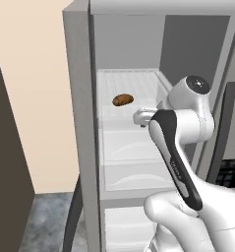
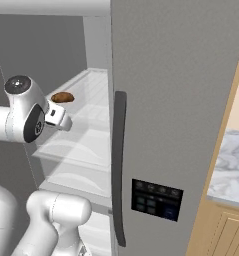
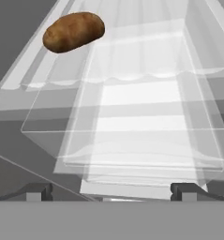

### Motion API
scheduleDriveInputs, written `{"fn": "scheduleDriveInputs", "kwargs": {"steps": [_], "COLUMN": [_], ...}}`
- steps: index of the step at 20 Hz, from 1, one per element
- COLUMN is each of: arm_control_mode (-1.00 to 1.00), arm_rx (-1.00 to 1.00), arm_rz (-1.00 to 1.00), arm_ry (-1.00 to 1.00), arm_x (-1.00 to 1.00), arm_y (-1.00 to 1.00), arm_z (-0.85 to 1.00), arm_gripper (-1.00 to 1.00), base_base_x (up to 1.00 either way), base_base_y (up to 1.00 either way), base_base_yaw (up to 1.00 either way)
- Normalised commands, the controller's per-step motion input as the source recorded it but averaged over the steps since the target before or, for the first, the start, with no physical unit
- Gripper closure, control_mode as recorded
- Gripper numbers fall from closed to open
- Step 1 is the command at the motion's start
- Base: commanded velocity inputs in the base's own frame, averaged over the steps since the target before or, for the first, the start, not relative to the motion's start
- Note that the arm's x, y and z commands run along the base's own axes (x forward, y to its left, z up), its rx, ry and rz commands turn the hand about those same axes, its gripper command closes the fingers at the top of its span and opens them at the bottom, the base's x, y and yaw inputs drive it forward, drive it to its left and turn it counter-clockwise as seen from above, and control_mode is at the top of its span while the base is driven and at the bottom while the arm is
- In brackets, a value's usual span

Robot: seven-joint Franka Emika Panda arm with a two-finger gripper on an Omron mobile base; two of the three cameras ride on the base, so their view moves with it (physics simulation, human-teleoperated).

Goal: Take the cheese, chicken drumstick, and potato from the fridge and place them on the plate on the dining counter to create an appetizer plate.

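In the left base view, the potato (image 1: 123, 100) lies on a white shelf (image 1: 138, 86) inside the open fridge (image 1: 79, 123), its long axis running left to right, slightly tilted. In the right base view, the potato (image 2: 62, 97) sits just beyond the arm's wrist, lengthwise across the shelf. In the hand view, the gripper (image 3: 111, 191) is spread wide and empty; the potato (image 3: 73, 32) lies upper left, right end raised.

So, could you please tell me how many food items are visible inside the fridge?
1: the potato lies on the white upper shelf of the fridge. Others may be hidden behind the arm or in the drawers.
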Motion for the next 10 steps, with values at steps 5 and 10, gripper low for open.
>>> {"fn": "scheduleDriveInputs", "kwargs": {"steps": [5, 10], "arm_control_mode": [-1.0, -1.0], "arm_rx": [-0.06, -0.05], "arm_rz": [0.0, 0.0], "arm_ry": [-0.02, 0.0], "arm_x": [0.0, 0.0], "arm_y": [0.0, 0.0], "arm_z": [0.25, 0.32], "arm_gripper": [-1.0, -1.0], "base_base_x": [0.0, 0.0], "base_base_y": [0.0, 0.0], "base_base_yaw": [0.0, 0.0]}}
